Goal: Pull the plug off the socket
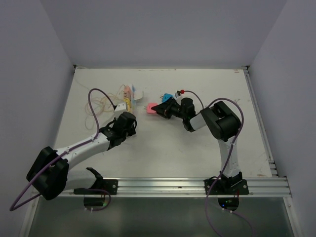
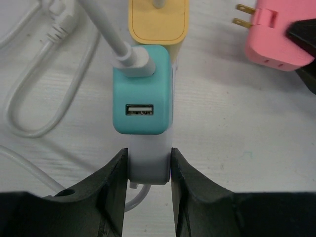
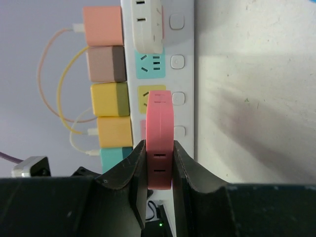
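Observation:
The socket, a long white power strip (image 1: 127, 100), lies on the table at the back left with several pastel chargers plugged into its side. My left gripper (image 1: 126, 120) is shut on the strip's near end (image 2: 148, 165), just below a teal USB charger (image 2: 142, 91). My right gripper (image 1: 161, 108) is shut on a pink plug (image 1: 150, 107). The plug is off the strip, to its right, with its bare brass prongs (image 2: 242, 15) showing. In the right wrist view the pink plug (image 3: 160, 138) sits between my fingers in front of the strip (image 3: 182, 64).
A yellow charger (image 2: 158, 19) sits behind the teal one. Thin looping cables (image 1: 96, 106) lie left of the strip. A loose blue plug (image 1: 169, 96) lies behind my right gripper. White walls ring the table.

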{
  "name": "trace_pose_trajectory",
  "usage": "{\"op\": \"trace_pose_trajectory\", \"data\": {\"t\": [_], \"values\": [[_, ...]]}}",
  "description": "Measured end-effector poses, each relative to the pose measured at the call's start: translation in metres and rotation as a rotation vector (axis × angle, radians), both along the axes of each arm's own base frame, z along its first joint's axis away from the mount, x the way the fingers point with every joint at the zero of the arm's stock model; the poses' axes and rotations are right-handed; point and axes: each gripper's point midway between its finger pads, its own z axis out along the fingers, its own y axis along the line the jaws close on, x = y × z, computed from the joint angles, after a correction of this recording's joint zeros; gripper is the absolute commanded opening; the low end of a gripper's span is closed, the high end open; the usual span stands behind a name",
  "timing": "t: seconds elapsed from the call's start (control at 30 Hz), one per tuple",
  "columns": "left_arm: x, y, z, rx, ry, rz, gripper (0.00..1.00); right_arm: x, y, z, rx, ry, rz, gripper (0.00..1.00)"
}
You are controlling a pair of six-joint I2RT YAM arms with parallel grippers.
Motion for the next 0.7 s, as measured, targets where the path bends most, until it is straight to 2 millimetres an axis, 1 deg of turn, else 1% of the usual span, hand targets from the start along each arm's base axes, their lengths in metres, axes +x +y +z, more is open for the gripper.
{"op": "trace_pose_trajectory", "data": {"t": [0.07,0.17,0.33,0.43,0.5,0.57,0.7], "values": [[0.002,0.011,0.0,0.026,-0.007,0.053,0.0,0.004,-0.004,0.006,0.012,-0.008,-0.013,0.0],[0.003,0.022,0.0,0.057,-0.011,0.1,0.0,0.006,-0.008,0.016,0.024,-0.024,-0.022,0.0],[0.003,0.027,0.0,0.075,-0.01,0.112,0.0,0.003,-0.01,0.039,0.039,-0.068,-0.02,0.0],[0.003,0.027,0.001,0.076,-0.011,0.112,0.0,0.0,-0.016,0.048,0.036,-0.091,-0.024,0.0],[0.003,0.027,0.001,0.079,-0.011,0.109,0.0,0.0,-0.025,0.05,0.028,-0.098,-0.037,0.0],[0.003,0.027,0.001,0.082,-0.01,0.105,0.0,0.002,-0.038,0.05,0.011,-0.099,-0.06,0.0],[0.003,0.026,0.001,0.09,-0.01,0.091,0.0,0.019,-0.077,0.051,-0.024,-0.1,-0.141,0.0]]}}
